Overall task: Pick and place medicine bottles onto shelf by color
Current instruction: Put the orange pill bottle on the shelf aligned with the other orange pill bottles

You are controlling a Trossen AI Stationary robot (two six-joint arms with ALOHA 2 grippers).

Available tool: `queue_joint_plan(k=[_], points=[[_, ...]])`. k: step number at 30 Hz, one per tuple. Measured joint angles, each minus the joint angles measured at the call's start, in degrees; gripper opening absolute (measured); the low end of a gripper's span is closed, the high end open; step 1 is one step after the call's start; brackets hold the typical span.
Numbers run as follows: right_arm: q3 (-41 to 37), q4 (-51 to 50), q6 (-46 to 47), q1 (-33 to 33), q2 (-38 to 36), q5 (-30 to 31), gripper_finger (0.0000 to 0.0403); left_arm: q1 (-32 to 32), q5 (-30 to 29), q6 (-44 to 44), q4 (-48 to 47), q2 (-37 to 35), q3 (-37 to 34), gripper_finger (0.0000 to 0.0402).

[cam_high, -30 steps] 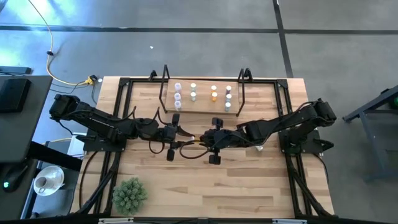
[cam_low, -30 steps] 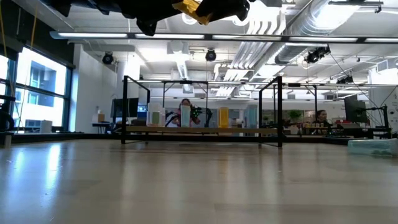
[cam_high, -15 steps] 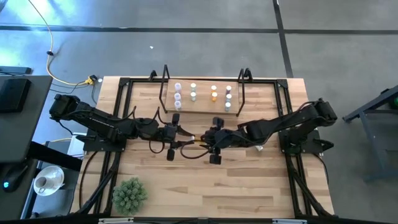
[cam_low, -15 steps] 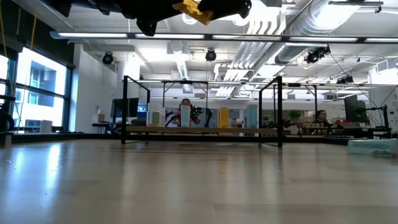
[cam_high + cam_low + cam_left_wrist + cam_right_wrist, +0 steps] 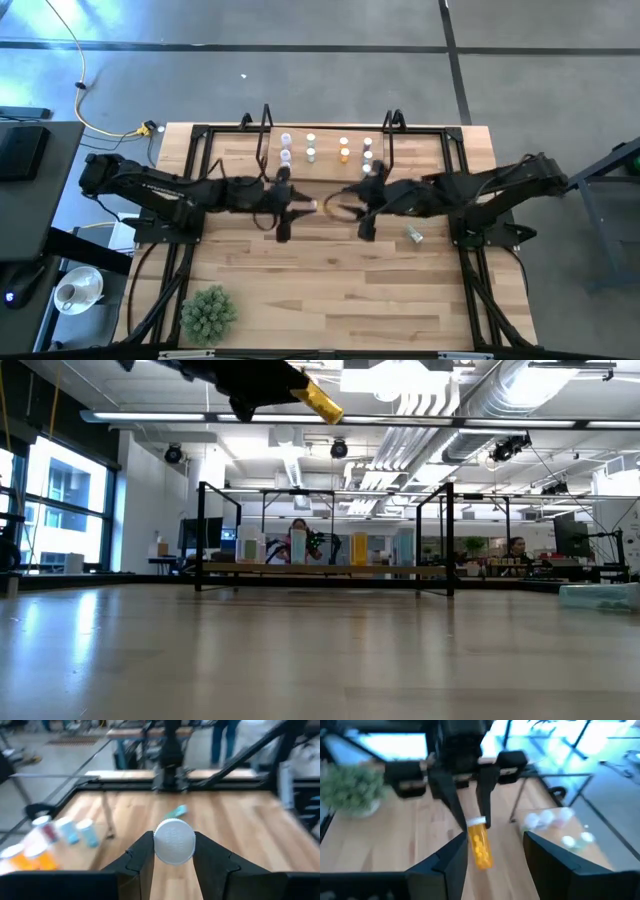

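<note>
An orange medicine bottle [image 5: 480, 845] with a white cap hangs in the air above the table's middle, in front of the shelf [image 5: 325, 172]. My left gripper [image 5: 298, 205] is shut on it. My right gripper [image 5: 338, 207] faces it from the right, open, and the bottle's free end points at the gap between its fingers, which touch nothing. Several white-capped bottles [image 5: 312, 147] stand upright on the shelf board. One teal bottle [image 5: 413, 235] lies on its side on the table under my right arm. My left gripper pinches the orange bottle at its white cap end [image 5: 477, 822], one finger [image 5: 142, 855] on either side of the cap [image 5: 174, 841]. The fingers come nearly level from the table's left and lie along the bottle. The orange body [image 5: 322, 402] sticks out past the fingertips, tipped a little down, clear of the table.
A green spiky plant ball [image 5: 208, 312] sits at the table's near left corner. Black upright frames [image 5: 390, 150] stand at both ends of the shelf. Bare wood [image 5: 340, 290] stretches along the near half of the table. People show in the room beyond the table.
My right gripper has opened, let go of the orange bottle, and drawn back up and toward the table's right edge. My left gripper keeps the bottle and has shifted slightly toward the shelf. The bottle's free end now dips lower.
</note>
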Motion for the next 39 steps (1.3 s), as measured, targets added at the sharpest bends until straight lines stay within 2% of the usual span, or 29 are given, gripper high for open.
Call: queue_joint_plan(k=[5,10,19,23,30,39], points=[[0.00,-1.18,1.92,-1.79,-4.23,1.50,0.0181,5.96,-0.13,1.79,-12.03,1.12,8.33,0.0109],[0.00,-4.02,4.78,-3.88,-6.70,1.40,0.0181,12.41,3.26,1.80,-21.72,4.16,17.04,0.0106],[0.00,-9.93,6.12,-5.82,-7.07,1.35,0.0181,19.90,5.77,1.33,-39.00,16.11,35.41,0.0107],[0.00,-10.78,6.12,-5.83,-7.07,1.35,0.0181,21.51,7.27,0.23,-43.01,21.16,41.63,0.0106],[0.00,-11.51,5.98,-5.83,-7.07,1.34,0.0181,21.59,7.51,0.30,-45.27,28.23,46.45,0.0106],[0.00,-11.74,7.43,-5.83,-7.07,1.22,0.0181,21.81,8.88,1.83,-45.34,36.40,48.09,0.0107]])
